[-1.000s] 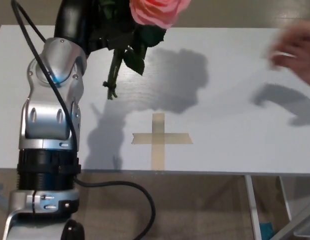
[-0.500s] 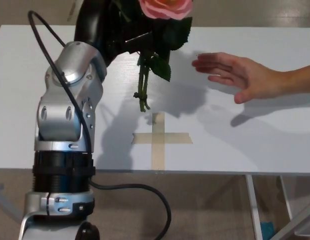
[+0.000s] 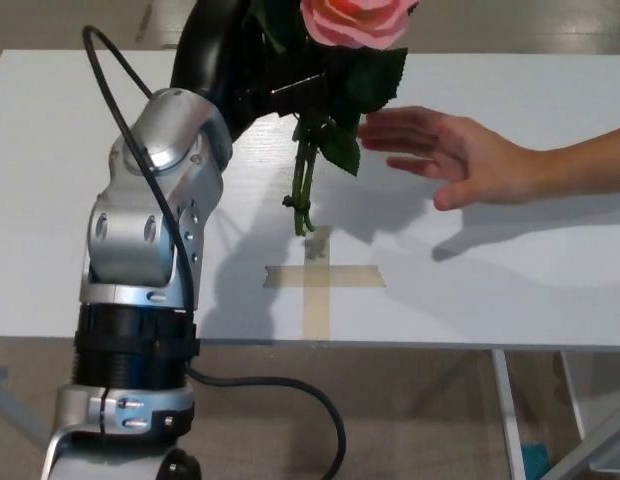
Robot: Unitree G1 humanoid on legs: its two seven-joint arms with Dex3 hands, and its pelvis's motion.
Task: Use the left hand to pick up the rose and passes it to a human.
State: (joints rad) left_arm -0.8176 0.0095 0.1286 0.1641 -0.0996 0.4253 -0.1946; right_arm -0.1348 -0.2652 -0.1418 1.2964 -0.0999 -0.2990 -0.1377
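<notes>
My left hand [image 3: 245,60] is raised above the white table [image 3: 510,280] and shut on the rose [image 3: 355,20], a pink bloom with dark green leaves and a green stem [image 3: 304,190] hanging down. The bloom is cut off by the top edge of the picture. A person's open hand [image 3: 445,150] reaches in from the right, its fingertips just right of the rose's leaves; I cannot tell whether it touches them. My right hand does not show.
A cross of tan tape [image 3: 318,278] lies on the table below the stem's end. A black cable [image 3: 280,385] runs over my left forearm [image 3: 145,250]. The table's front edge runs along the lower part of the picture.
My left arm has carried the rose to the right. The person's hand has come in from the far right to just beside the rose.
</notes>
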